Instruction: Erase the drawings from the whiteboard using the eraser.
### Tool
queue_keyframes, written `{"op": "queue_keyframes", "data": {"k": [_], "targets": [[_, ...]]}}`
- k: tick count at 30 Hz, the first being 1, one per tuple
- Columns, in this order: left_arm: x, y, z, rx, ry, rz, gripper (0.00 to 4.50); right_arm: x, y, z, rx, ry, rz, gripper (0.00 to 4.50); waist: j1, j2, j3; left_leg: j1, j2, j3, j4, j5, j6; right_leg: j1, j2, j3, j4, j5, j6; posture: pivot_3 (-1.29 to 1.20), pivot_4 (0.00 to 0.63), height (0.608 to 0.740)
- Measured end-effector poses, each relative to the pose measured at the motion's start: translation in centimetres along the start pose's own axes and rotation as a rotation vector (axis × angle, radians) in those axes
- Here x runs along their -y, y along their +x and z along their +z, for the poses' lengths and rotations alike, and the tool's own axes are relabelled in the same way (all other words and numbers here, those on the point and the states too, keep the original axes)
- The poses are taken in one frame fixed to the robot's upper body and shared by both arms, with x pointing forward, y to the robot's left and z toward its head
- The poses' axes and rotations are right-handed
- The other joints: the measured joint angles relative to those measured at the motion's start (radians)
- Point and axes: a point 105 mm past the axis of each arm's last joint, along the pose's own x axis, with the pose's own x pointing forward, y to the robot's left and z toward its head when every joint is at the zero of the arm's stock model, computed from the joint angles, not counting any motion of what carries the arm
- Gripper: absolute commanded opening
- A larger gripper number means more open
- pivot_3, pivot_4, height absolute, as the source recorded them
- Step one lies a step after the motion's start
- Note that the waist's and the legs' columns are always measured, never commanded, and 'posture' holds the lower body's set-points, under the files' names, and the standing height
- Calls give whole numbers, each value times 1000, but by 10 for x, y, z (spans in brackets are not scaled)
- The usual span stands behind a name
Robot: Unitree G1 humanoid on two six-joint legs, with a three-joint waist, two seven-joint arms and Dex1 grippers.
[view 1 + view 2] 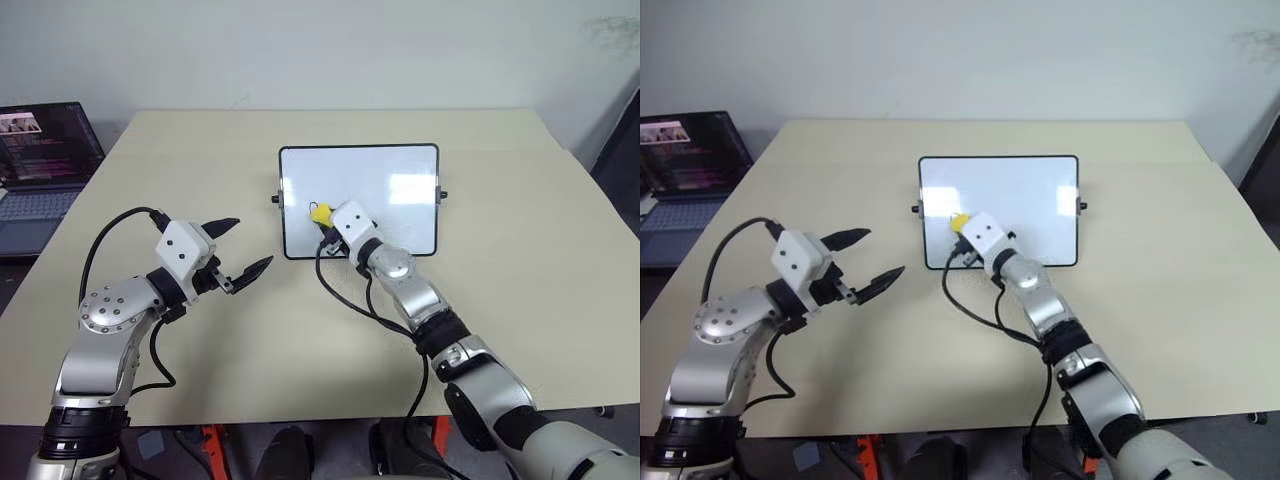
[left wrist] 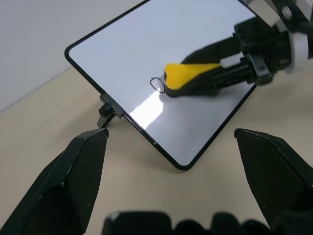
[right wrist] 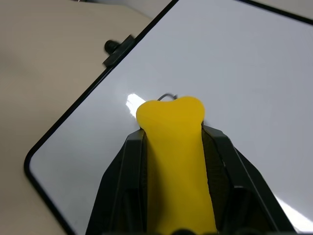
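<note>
The whiteboard [image 1: 385, 172] lies on the table in front of me, its black frame and side knobs showing. My right gripper [image 1: 323, 222] is shut on the yellow eraser [image 3: 172, 147] and reaches over the board's lower left part. The eraser's tip [image 2: 188, 74] sits at the board's surface, right against one small black loop drawing [image 2: 157, 84], which it partly hides in the right wrist view. My left gripper [image 1: 243, 248] hovers open and empty over the table, to the left of the board and pointing towards it.
An open laptop [image 1: 40, 160] stands off the table's far left corner. The beige table [image 1: 200, 150] has bare room around the board on all sides. Black cables [image 1: 345, 295] trail from my right wrist over the table near the board's front edge.
</note>
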Motion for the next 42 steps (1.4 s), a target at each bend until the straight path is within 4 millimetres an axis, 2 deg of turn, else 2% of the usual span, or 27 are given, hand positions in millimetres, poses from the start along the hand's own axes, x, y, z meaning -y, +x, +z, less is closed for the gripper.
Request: {"op": "queue_keyframes", "data": {"k": [3, 10, 25, 33, 38, 42], "targets": [[0, -1, 1, 2, 5, 5, 4500, -6, -5, -10, -17, -22, 25, 1226, 0, 0, 0, 9, 0, -1, 0, 0, 0, 9, 0, -1, -1, 0, 0, 0, 150, 740], [-4, -6, 0, -8, 6, 26, 4500, -11, -8, -14, -22, -38, 44, 1226, 0, 0, 0, 9, 0, -1, 0, 0, 0, 10, 0, -1, -1, 0, 0, 0, 150, 740], [-3, -6, 2, -4, 10, 25, 4500, -11, 26, 18, 1, -79, 74, 1226, -2, 1, 1, 7, 0, -1, -2, 0, 0, 8, 0, -1, -3, 0, -1, 0, 150, 740], [-3, -6, 3, -1, 12, 25, 4500, 14, 35, 32, 13, -78, 6, 1226, 1, 2, 2, 5, 0, -3, -2, 0, 0, 7, 0, -2, -5, 0, -1, 0, 150, 740], [-4, -5, 4, 4, 16, 25, 4500, 31, 31, 31, 17, -96, -29, 1226, 9, 2, 2, 4, 0, -4, -2, 0, 0, 8, 0, -3, -7, 0, -1, 0, 150, 740], [-7, -1, 7, 15, 19, 27, 4500, 33, 25, 25, 27, -92, -43, 1226, 17, 2, 2, 4, 0, -5, -2, 0, 0, 8, 0, -4, -8, 0, -1, 0, 150, 740]]}}
